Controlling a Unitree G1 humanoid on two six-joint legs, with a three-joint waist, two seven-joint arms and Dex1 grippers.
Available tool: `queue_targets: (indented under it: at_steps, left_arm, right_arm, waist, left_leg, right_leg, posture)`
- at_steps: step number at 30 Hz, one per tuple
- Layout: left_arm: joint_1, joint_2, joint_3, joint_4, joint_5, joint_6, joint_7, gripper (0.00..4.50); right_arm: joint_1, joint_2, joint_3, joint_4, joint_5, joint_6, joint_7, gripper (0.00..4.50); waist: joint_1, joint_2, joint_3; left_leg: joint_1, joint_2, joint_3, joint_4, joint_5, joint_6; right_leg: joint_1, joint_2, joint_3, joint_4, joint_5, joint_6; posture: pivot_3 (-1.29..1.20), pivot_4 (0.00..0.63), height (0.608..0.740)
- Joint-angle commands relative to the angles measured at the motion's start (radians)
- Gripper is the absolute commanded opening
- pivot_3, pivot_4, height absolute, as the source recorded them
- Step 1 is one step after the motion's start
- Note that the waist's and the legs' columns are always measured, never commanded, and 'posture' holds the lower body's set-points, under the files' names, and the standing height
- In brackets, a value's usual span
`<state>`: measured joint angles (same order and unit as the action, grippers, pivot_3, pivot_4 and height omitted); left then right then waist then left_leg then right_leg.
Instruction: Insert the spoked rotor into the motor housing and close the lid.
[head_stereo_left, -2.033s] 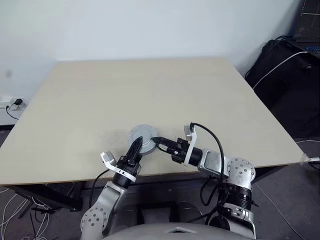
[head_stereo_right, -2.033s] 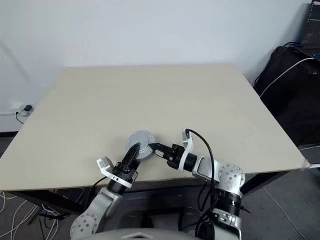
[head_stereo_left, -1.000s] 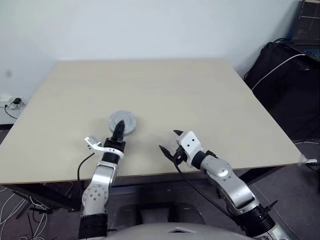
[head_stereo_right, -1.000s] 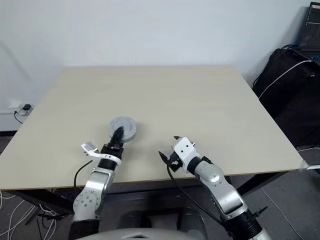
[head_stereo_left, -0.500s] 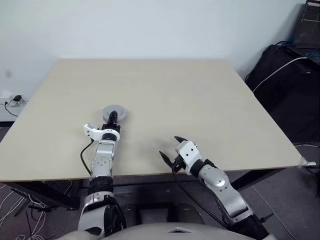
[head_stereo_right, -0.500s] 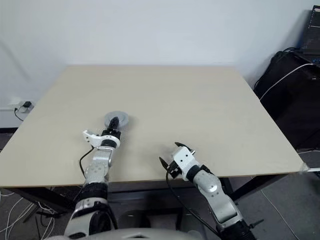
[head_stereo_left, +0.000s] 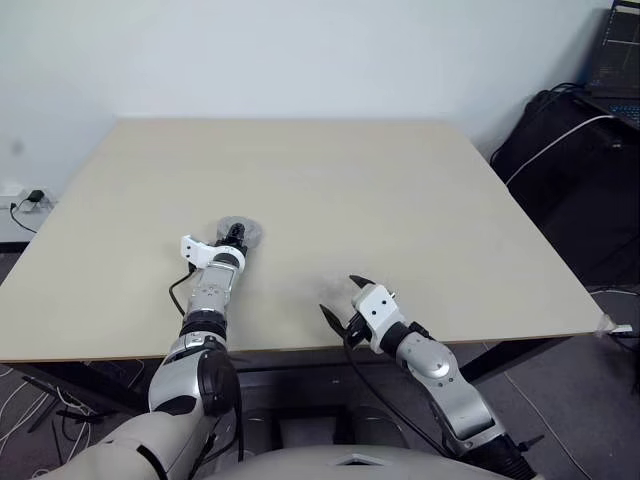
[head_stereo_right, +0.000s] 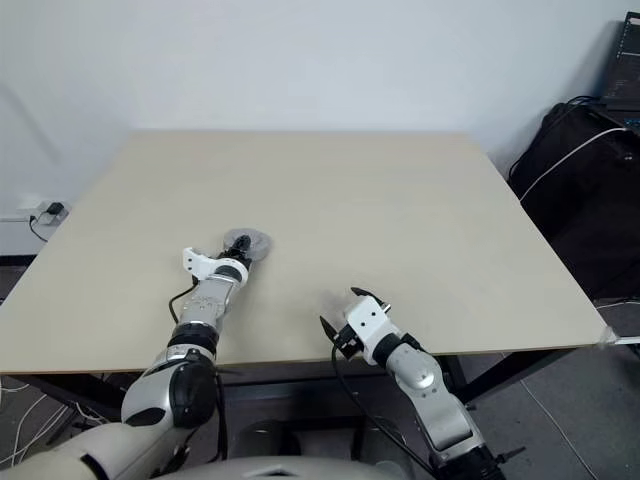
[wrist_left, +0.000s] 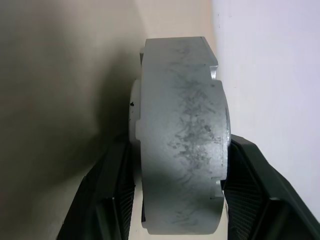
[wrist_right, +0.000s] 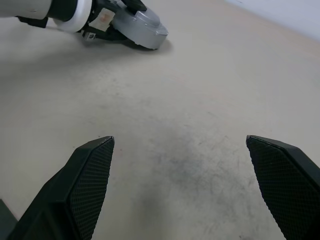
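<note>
The motor housing (head_stereo_left: 241, 229) is a round grey metal puck with the smooth grey lid (wrist_left: 180, 125) closing its top. It sits low on the table's left half, touching the surface or just above it. My left gripper (head_stereo_left: 233, 238) is shut on its rim, one black finger (wrist_left: 112, 200) on each side. The puck (wrist_right: 142, 27) also appears in the right wrist view, ahead of my right gripper (wrist_right: 178, 141). That right gripper (head_stereo_left: 340, 297) stands open and holds nothing, near the front edge. The spoked rotor is hidden.
The beige table (head_stereo_left: 400, 190) stretches wide behind and to the right of both grippers. Black bags with a white cable (head_stereo_left: 570, 150) stand off the table's right side. A wall socket (head_stereo_left: 25, 205) is on the left.
My left arm has stretched forward, carrying the grey puck from the front edge out to the table's left half. The right gripper let go of it earlier and has stayed open near the front edge.
</note>
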<state>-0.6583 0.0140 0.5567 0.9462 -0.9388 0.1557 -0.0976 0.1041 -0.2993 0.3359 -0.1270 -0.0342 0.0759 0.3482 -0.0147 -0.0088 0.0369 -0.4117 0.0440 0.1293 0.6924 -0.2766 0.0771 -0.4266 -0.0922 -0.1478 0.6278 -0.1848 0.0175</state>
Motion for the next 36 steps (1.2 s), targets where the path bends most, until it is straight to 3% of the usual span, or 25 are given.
queue_targets:
  at_steps: [1,6,7,11,19,25,30,36]
  left_arm:
    - [-0.034,-0.001,0.021,0.007,0.027,0.006,0.007,2.81]
    - [-0.010,-0.015,0.034,-0.026,0.047,0.028,0.011,4.37]
    - [-0.002,-0.017,0.033,-0.037,0.050,0.035,0.014,4.44]
    - [0.051,-0.030,0.013,-0.117,0.068,0.105,0.062,4.44]
    - [0.335,-0.096,-0.077,-0.527,0.073,0.369,0.190,4.44]
    - [0.624,-0.083,-0.242,-0.917,0.131,0.513,0.199,4.44]
    - [0.844,-0.035,-0.391,-1.194,0.266,0.421,0.118,4.44]
    - [0.993,0.000,-0.525,-1.302,0.550,0.182,0.114,4.44]
  right_arm:
    - [-0.007,0.004,-0.017,-0.040,-0.004,0.002,0.007,4.50]
    - [-0.015,0.007,-0.011,-0.032,-0.004,0.007,0.020,4.50]
    - [-0.016,0.008,-0.010,-0.031,-0.004,0.008,0.023,4.50]
    - [-0.025,0.013,-0.009,-0.025,-0.008,0.012,0.030,4.50]
    - [-0.028,0.031,-0.011,-0.018,-0.006,0.026,0.038,4.50]
    - [-0.026,0.048,-0.025,-0.015,0.003,0.045,0.040,4.50]
    - [-0.024,0.103,-0.091,-0.007,0.050,0.091,-0.006,4.50]
    - [-0.021,0.169,-0.188,0.000,0.078,0.119,-0.096,4.50]
  waist:
    - [0.000,0.000,0.000]
    - [0.000,0.000,-0.003]
    - [0.000,0.000,-0.003]
    - [-0.006,0.000,-0.004]
    - [-0.015,0.004,-0.017]
    - [-0.015,0.010,-0.021]
    - [-0.012,0.014,-0.020]
    - [-0.003,0.019,-0.016]
  left_leg:
    - [0.000,0.000,0.000,0.000,0.000,0.000]
    - [0.002,0.000,0.000,0.001,0.000,0.000]
    - [0.003,0.000,0.000,0.001,0.000,0.000]
    - [0.003,0.001,0.000,0.002,0.000,0.000]
    - [0.004,0.001,0.001,0.002,-0.001,-0.001]
    - [0.023,0.001,0.001,-0.001,-0.009,0.002]
    - [0.025,0.002,0.001,-0.003,-0.009,0.001]
    - [0.020,0.002,0.001,-0.005,-0.009,0.000]
  right_leg:
    - [0.000,0.000,0.000,0.000,0.000,0.000]
    - [0.002,0.000,0.000,0.001,0.000,-0.001]
    - [0.003,0.000,0.000,0.001,-0.001,-0.001]
    - [0.003,0.000,0.000,0.001,-0.001,-0.002]
    - [0.004,0.000,0.002,0.001,-0.001,-0.002]
    - [0.015,-0.004,0.002,0.000,-0.004,-0.006]
    - [0.014,-0.007,0.003,0.000,-0.004,-0.006]
    - [0.008,-0.007,0.005,0.000,-0.005,-0.007]
  posture:
    - [0.00,0.000,0.740]
    - [0.00,0.000,0.740]
    - [0.00,0.000,0.740]
    - [0.00,0.000,0.740]
    - [0.00,0.000,0.740]
    - [0.00,0.000,0.740]
    - [0.00,0.000,0.740]
    - [0.00,0.000,0.740]
